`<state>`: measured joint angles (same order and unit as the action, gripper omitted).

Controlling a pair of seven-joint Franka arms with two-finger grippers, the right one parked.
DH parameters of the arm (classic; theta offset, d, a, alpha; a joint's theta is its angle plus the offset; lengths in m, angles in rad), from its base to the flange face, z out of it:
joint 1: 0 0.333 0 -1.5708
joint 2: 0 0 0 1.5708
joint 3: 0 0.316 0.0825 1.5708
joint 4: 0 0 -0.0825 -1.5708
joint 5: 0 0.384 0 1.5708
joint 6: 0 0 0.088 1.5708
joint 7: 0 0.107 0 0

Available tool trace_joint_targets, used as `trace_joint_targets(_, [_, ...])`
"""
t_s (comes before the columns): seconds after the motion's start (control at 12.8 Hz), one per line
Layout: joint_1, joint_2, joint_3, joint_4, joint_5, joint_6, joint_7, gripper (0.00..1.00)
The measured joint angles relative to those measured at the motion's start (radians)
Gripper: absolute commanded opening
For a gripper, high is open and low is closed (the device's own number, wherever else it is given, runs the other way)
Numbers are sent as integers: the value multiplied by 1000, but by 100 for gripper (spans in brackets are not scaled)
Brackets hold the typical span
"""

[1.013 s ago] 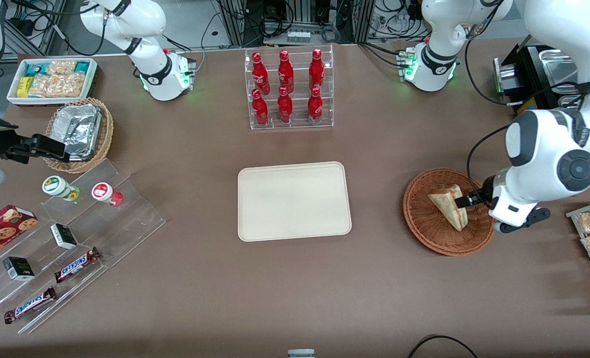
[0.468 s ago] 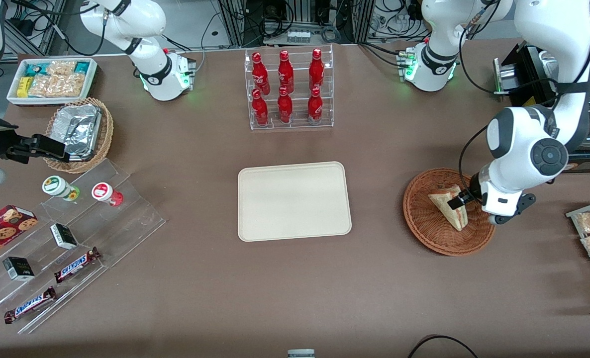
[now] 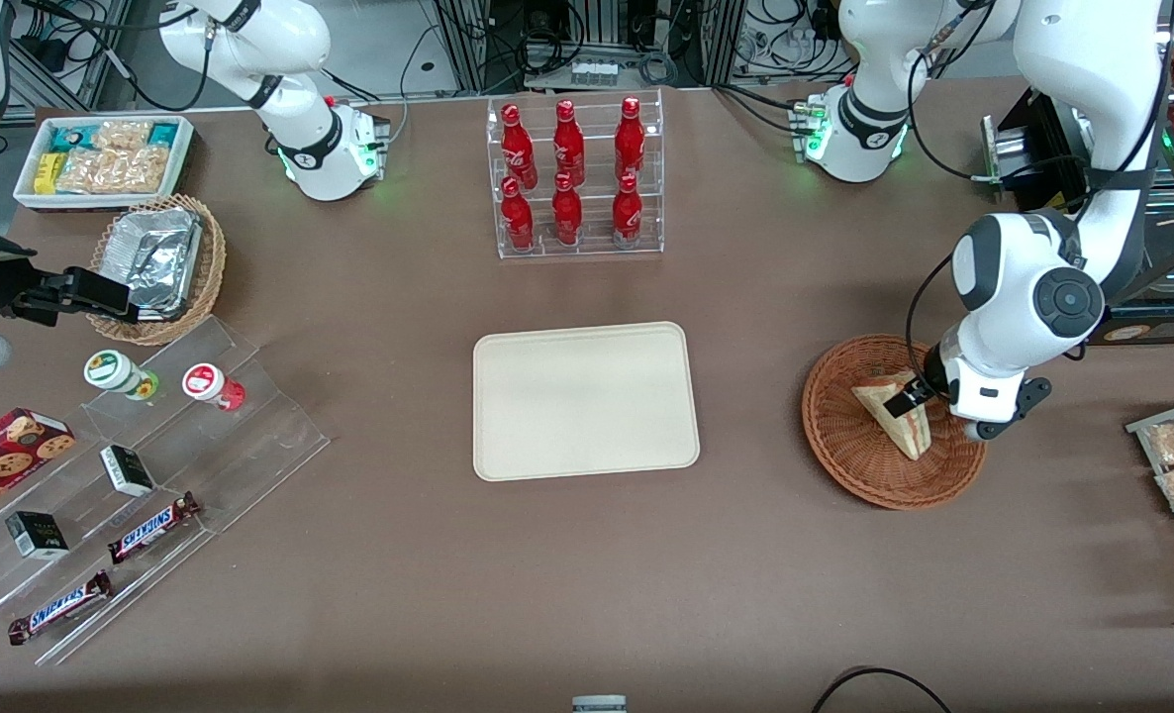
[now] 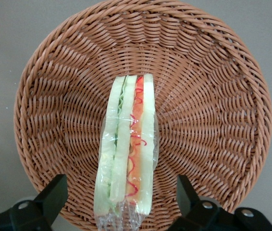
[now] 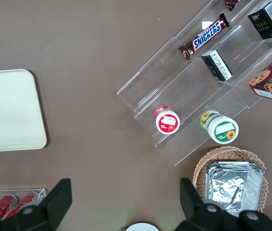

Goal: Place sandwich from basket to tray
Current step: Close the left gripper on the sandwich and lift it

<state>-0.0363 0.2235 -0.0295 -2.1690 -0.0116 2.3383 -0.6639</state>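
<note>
**Sandwich: soft wedge, grip lightly across the bread**

The sandwich [image 4: 126, 149] stands on edge in the basket [image 4: 213, 72], wrapped in clear film. It looks light, squashy and slippery. The gripper [image 4: 119, 204] hovers over it with jaws apart, straddling its bread faces. Squeeze gently there, then carry it to the tray [image 3: 584, 400].

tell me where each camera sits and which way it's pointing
Front view: sits high at the table's front edge, looking down over the tray, basket and sandwich; both arms show, the left arm's end effector at the sandwich.
Left wrist view: on the working arm's wrist, looking straight down at the sandwich in the basket; the open end effector straddles the sandwich.
Right wrist view: on the parked arm's wrist, looking down at the table.
Shared: front and left wrist views both show sandwich and basket.
</note>
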Motion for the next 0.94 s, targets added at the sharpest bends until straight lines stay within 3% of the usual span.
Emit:
trace_joint_targets(0.47, [-9, 35, -2, -32, 0, 75, -33, 99])
trace_joint_targets(0.55, [-10, 40, -2, -32, 0, 79, -35, 91])
trace_joint_targets(0.62, [-10, 44, -2, -32, 0, 80, -36, 68])
trace_joint_targets(0.7, [-10, 45, -2, -32, 0, 80, -37, 38])
trace_joint_targets(0.86, [-10, 45, -2, -33, 0, 81, -38, 7])
trace_joint_targets(0.94, [-10, 45, -2, -33, 0, 81, -38, 0])
